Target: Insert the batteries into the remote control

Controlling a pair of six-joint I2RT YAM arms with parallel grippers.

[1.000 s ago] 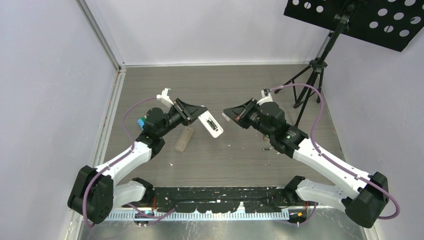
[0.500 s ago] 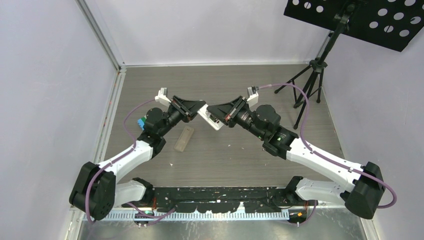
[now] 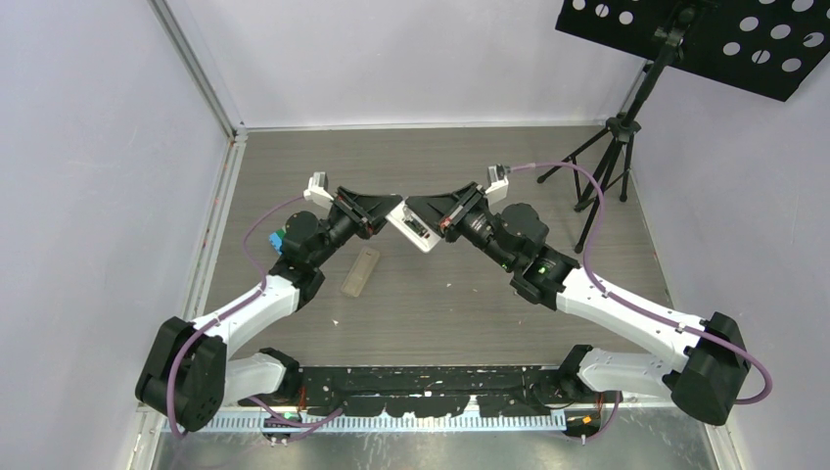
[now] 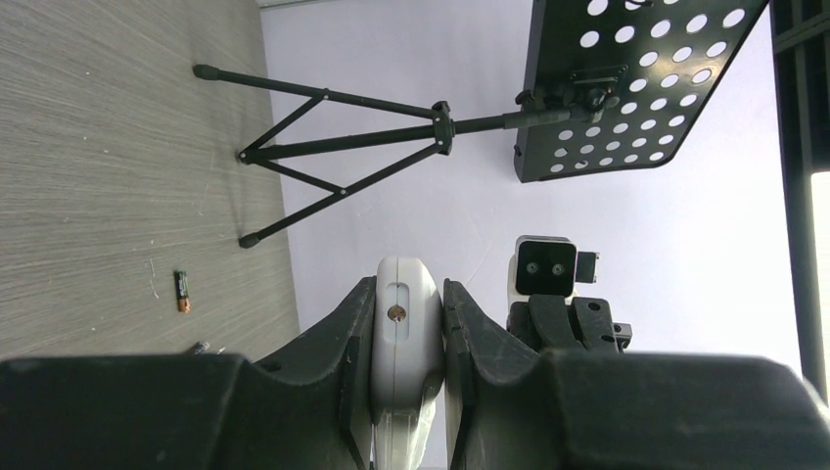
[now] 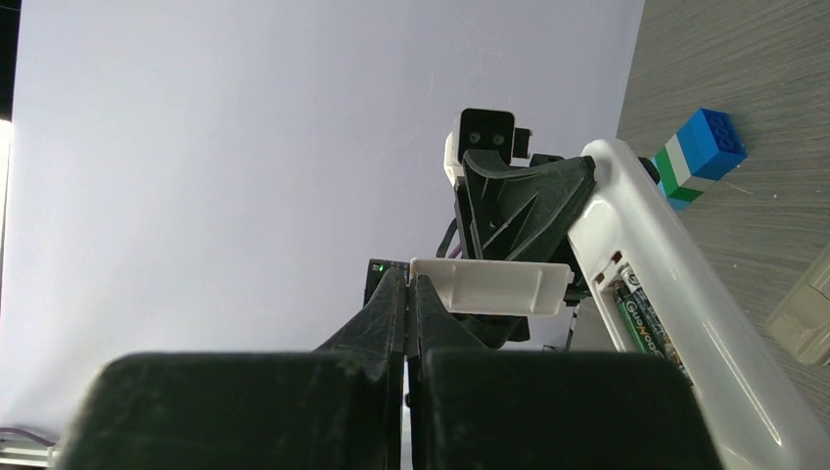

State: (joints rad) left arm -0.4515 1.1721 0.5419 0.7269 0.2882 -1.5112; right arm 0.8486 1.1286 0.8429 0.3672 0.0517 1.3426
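Note:
My left gripper (image 3: 388,217) is shut on the white remote control (image 3: 412,228) and holds it above the table, its end clamped between the jaws in the left wrist view (image 4: 407,328). In the right wrist view the remote (image 5: 675,284) shows its open back recess with two dark green-marked batteries (image 5: 641,318) lying in it. My right gripper (image 3: 423,209) is shut on the edge of a small white cover plate (image 5: 489,286), held just beside the remote's recess. Two loose batteries lie on the table.
A translucent grey-tan flat bar (image 3: 360,270) lies on the table below the left gripper. A blue, white and green block (image 3: 277,240) sits by the left arm. A black tripod stand (image 3: 612,147) with a perforated plate stands at the back right.
My right arm has swung left, bringing the white cover plate up against the remote. My left gripper has risen slightly with the remote.

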